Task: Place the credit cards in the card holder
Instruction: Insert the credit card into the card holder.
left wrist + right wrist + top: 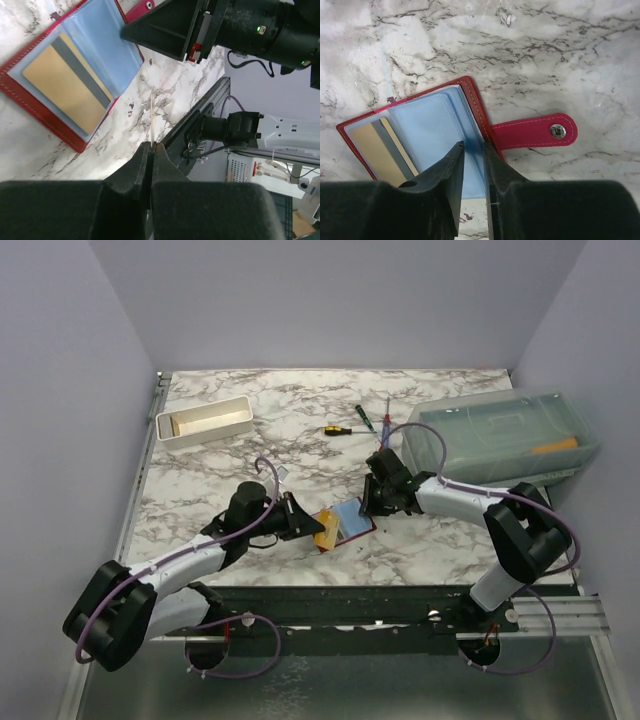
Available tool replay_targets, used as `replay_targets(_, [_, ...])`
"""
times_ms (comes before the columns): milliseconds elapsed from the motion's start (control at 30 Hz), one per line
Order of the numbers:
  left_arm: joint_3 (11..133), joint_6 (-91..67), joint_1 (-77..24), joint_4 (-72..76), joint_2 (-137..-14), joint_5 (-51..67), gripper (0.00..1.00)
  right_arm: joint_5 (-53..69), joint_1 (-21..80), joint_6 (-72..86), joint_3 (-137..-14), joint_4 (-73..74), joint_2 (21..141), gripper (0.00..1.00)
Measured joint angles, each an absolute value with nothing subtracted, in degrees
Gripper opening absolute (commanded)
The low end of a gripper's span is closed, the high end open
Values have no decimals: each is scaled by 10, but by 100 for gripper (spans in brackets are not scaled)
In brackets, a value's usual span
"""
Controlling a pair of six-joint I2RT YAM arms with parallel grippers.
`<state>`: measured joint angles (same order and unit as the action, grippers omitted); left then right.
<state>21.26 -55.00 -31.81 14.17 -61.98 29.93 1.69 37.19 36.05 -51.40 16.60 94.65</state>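
The dark-red card holder lies open on the marble, its snap strap flat to the right. It also shows in the left wrist view. A tan card with a grey stripe sits in its left blue sleeve. My left gripper is shut on a thin yellow card, over the holder's left part. My right gripper stands over the holder's right side, its jaws a narrow gap apart with the blue sleeve between them. No blue card can be told apart.
A white tray stands at the back left. A clear plastic box stands at the back right. Screwdrivers lie behind the holder. The table's metal front rail is close to my left gripper.
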Motion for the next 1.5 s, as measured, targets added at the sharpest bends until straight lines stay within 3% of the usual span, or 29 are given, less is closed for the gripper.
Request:
replay_targets(333, [151,-617,-368,292,-717,243,0,-6,402,465,-438,130,886,25])
replay_targets(1500, [163,-645,-369,514,-928,229,0,-6,401,470,-427,117,878,25])
